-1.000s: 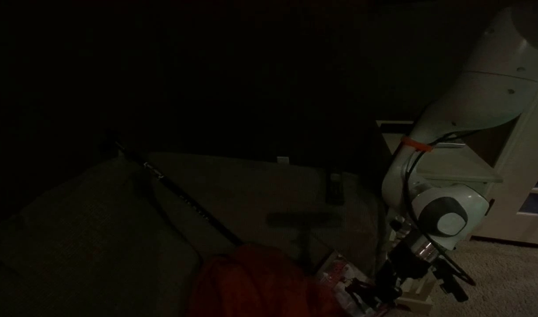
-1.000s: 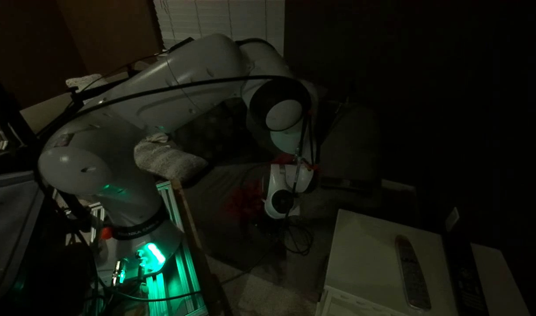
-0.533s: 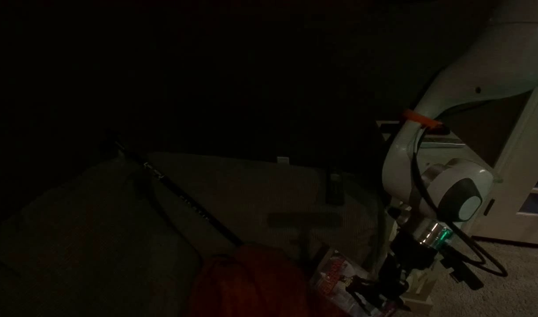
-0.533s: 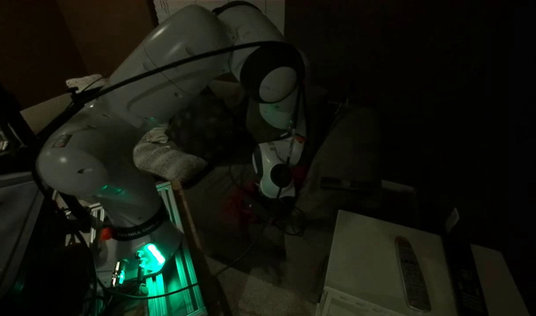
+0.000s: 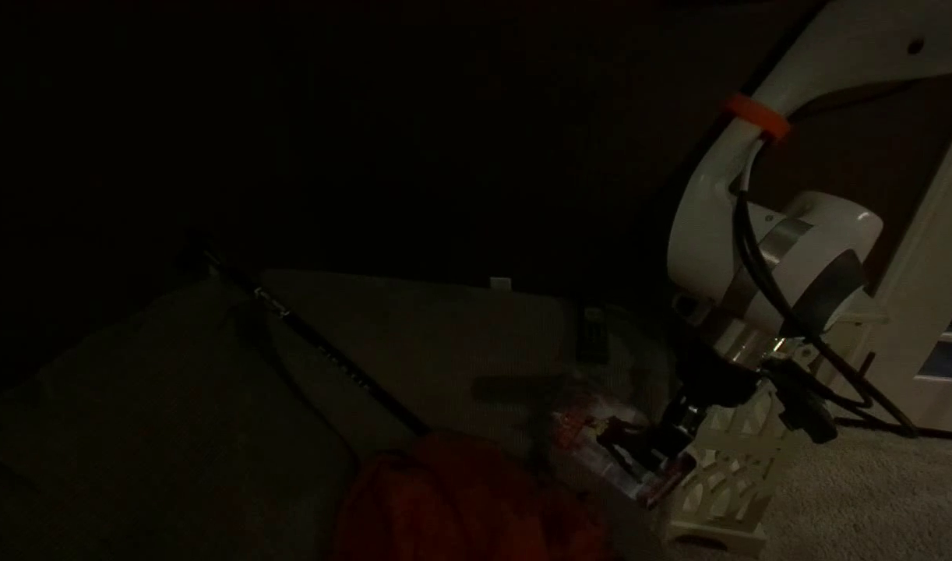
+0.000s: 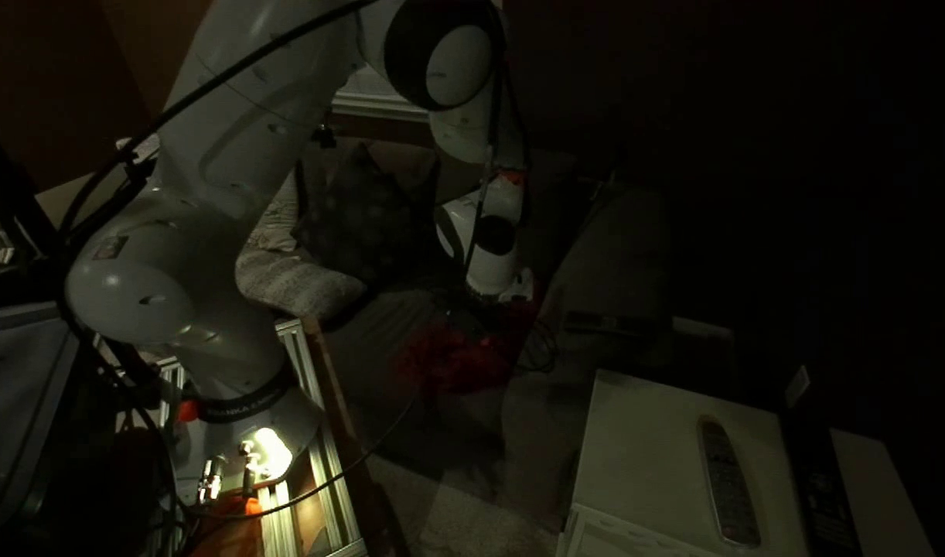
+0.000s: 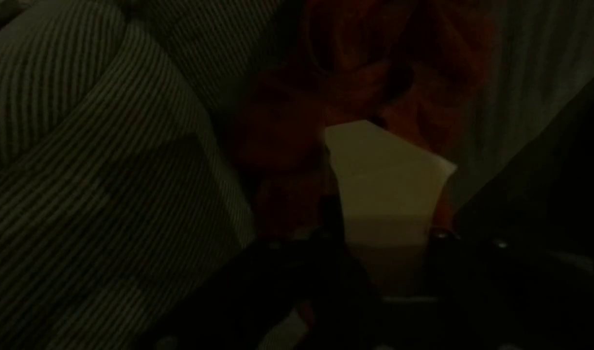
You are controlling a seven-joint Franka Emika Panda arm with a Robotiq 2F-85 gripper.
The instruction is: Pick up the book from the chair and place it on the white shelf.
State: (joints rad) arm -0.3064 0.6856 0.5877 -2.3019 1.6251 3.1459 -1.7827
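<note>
I hold the book (image 5: 597, 440) pinched in my gripper (image 7: 384, 226), up over the chair (image 5: 445, 343) and near the red cloth (image 5: 445, 499), and in an exterior view the white shelf (image 5: 745, 467) stands up straight behind the gripper.

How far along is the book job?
Partly done: the book is grasped and apparently off the chair. In hand: the gripper holds it; the wrist view shows it between the fingers. Left: carrying it to the white shelf, where a remote lies on top, and releasing.
</note>
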